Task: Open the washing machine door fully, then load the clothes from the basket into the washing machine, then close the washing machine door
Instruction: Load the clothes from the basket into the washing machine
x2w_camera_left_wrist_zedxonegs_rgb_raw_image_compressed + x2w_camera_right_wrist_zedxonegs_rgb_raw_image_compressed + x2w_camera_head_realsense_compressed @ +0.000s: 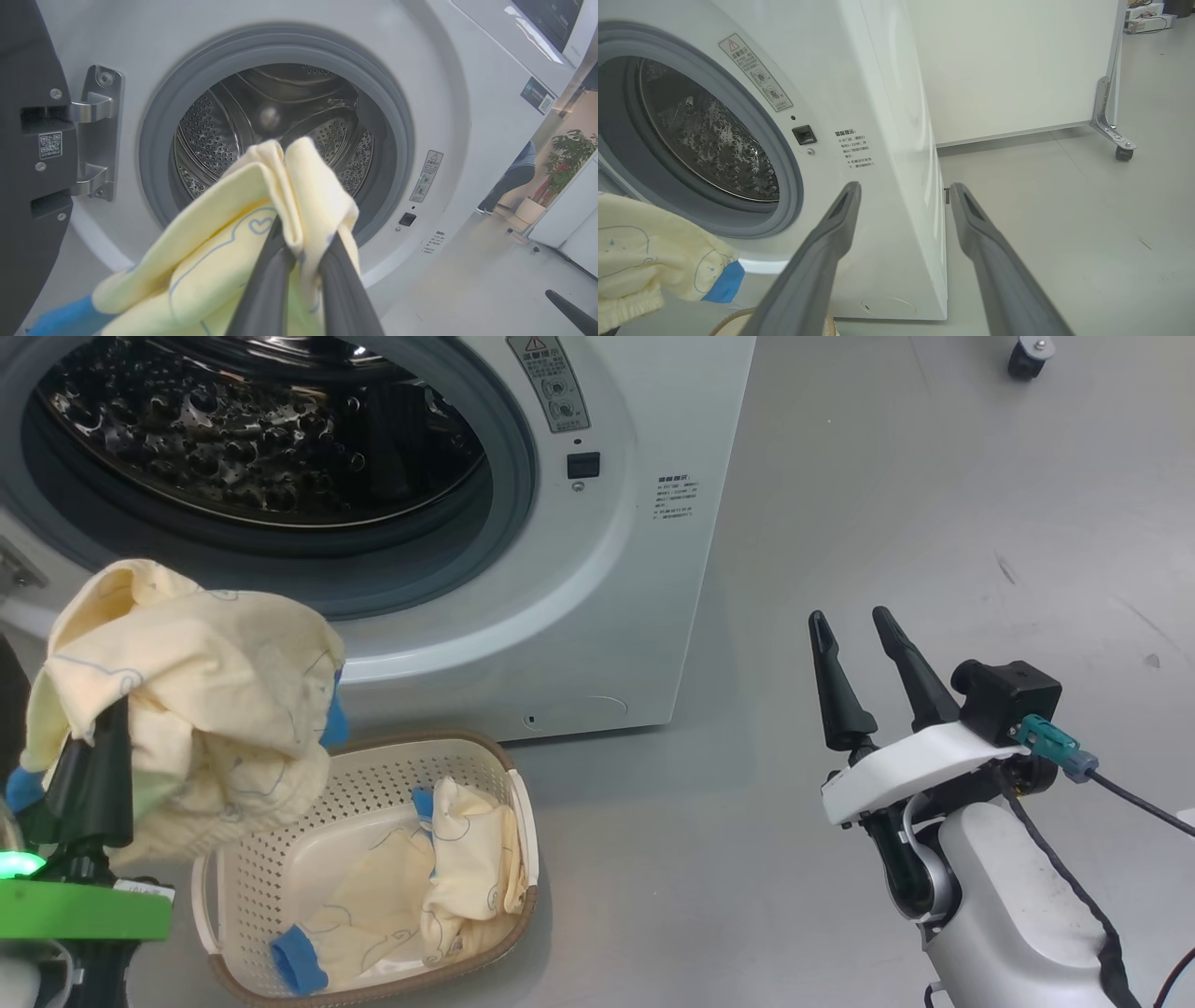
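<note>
Pale yellow cotton garment [187, 700] with blue cuffs, pinched in the left gripper [306, 247], hangs above the basket [373, 784], just before the open mouth of the washing machine [616, 616]. A second garment [448, 868] lies in the basket. The door [18, 140] stands swung aside. The right gripper [850, 614], spread wide and empty, hovers over the floor [934, 476].

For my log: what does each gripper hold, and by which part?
The left gripper pinches a yellow garment by a bunched fold; the right gripper is open, empty.
</note>
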`<state>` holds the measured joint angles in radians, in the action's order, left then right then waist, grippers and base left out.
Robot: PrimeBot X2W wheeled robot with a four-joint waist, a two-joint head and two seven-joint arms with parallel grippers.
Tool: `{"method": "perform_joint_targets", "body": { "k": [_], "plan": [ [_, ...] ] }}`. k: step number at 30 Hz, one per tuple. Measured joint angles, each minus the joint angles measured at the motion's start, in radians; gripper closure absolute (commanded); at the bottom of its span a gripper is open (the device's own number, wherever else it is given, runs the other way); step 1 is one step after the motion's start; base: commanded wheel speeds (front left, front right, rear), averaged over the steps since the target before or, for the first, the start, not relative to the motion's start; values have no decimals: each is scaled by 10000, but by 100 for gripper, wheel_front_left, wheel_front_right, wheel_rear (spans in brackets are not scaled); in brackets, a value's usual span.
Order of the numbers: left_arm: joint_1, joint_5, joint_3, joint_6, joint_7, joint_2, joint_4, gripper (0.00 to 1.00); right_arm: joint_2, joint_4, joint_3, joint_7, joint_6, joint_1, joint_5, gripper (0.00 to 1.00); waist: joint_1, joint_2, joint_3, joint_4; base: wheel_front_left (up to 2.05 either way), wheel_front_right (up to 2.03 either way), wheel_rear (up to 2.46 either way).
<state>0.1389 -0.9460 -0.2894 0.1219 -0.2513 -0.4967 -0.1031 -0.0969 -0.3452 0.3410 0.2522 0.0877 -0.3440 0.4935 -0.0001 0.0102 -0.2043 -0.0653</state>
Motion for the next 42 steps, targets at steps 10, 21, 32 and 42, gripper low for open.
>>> {"method": "perform_joint_targets", "body": {
  "k": [10, 21, 32, 42],
  "plan": [
    [-176, 56, 117, 0, 0, 309, -755, 100, -10, -23, -48, 0, 86, 136, 0, 0, 0, 0, 130, 45, 0, 0, 0],
    [684, 282, 265, 0, 0, -121, -899, 100, 46, -19, 178, 0, 100, 132, 0, 0, 0, 0, -73, -81, 0, 0, 0],
    [2489, 301, 244, 0, 136, -299, -602, 100, 209, 213, 428, 0, 100, 105, -23, 0, 0, 0, -821, -443, 0, 0, 0],
    [3516, 301, 27, 0, 832, -811, 1170, 100, 349, 629, 821, 0, 65, -290, -207, 0, 1, 0, -1954, -943, 0, 0, 0]
  ]
}}
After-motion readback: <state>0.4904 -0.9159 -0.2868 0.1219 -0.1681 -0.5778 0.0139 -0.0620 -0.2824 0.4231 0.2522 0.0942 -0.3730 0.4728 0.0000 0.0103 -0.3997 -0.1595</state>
